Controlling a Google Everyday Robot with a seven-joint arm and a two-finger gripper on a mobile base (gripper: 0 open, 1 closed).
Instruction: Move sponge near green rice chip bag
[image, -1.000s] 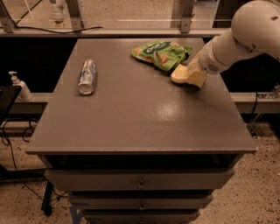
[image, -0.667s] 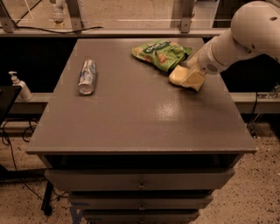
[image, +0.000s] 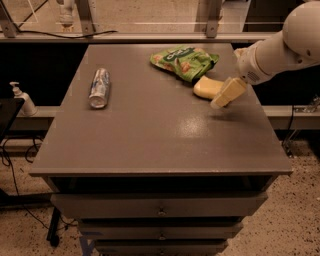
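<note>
View from above the front edge of a dark grey worktop (image: 150, 135) that tops a cabinet of drawers (image: 160, 206). The robot's white arm (image: 280, 47) reaches in from the upper right and ends in the hand (image: 225, 95), a pale yellow blocky part tilted down and to the left over the right rear part of the worktop, casting a faint shadow on the surface below it. The sponge (image: 206, 87), a pale yellow foam block with a rounded left end, lies flat on the worktop directly to the left of the hand; its right end meets the hand, and the two are so alike in colour that the line between them is hard to trace. The hand is open and has released the sponge. The green bag of rice chips (image: 184, 61) lies just behind the sponge, towards the far edge; the bag's wrinkled near corner comes close to the sponge's rear side, and whether they touch cannot be told. The bag bears white lettering on a dark panel and pictures of chips, but no word can be read. A silver-blue can (image: 99, 88) lies on its side well apart on the left half of the worktop, its long axis running front to back; its label is illegible. A white pump bottle (image: 21, 99) stands on a ledge left of the cabinet.
</note>
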